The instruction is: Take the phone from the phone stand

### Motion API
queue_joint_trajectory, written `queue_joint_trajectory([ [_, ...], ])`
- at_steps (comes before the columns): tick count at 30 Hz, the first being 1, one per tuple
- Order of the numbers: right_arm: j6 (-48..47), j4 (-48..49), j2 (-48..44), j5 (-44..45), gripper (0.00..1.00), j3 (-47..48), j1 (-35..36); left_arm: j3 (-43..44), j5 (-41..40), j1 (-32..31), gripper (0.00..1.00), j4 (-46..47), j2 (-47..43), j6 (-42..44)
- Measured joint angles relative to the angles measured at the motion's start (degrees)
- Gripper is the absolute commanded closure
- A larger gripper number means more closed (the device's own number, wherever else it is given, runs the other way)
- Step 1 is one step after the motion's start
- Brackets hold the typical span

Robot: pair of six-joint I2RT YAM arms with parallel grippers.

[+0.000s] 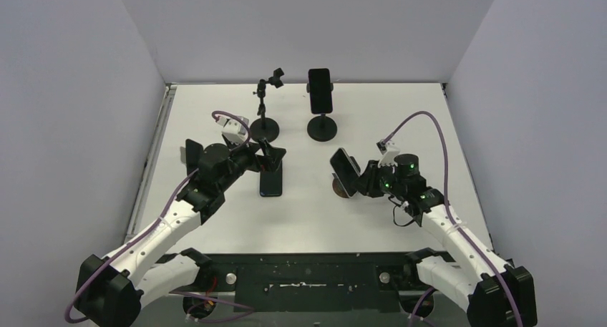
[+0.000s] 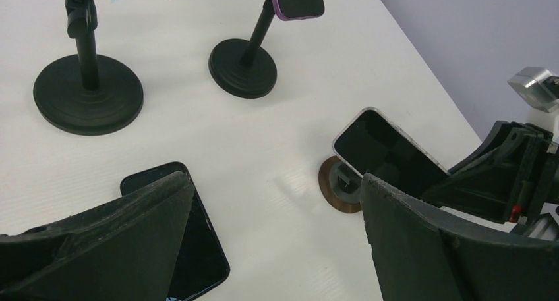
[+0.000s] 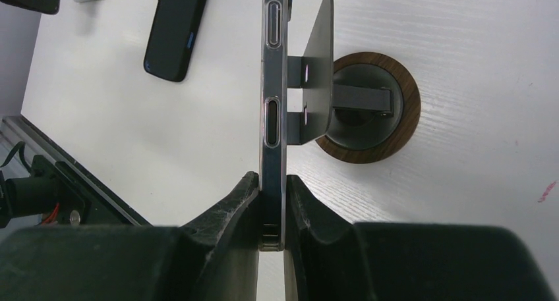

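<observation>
A clear-cased phone [image 1: 346, 167] leans over a small stand with a round wooden base [image 1: 341, 191] right of the table's middle. My right gripper [image 1: 360, 175] is shut on its edge. In the right wrist view both fingers [image 3: 232, 212] press the phone's thin side [image 3: 273, 83], whose back is clear of the stand's metal plate [image 3: 320, 64] above the base [image 3: 369, 110]. My left gripper [image 1: 265, 157] is open and empty over a black phone [image 1: 270, 178] lying flat on the table. The left wrist view shows this flat phone [image 2: 198, 248] and the held phone [image 2: 385, 153].
At the back stand an empty black pole stand [image 1: 264, 127] and a second pole stand [image 1: 322, 127] holding a dark phone [image 1: 320, 89]. Walls close the table on three sides. A metal rail [image 1: 154, 155] runs along the left edge.
</observation>
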Motion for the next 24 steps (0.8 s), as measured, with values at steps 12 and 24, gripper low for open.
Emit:
queue_joint_trajectory([
  [12,1.9,-0.6,-6.9,-5.1,1.00,7.4,0.0,-2.3,1.6,-1.6,0.03,3.0,-0.7,-0.4],
  [24,27.4,36.5,-11.5,-11.0,1.00,-1.7,0.7,-6.2,11.3,-1.8,0.03,26.6,-2.4,-20.8],
])
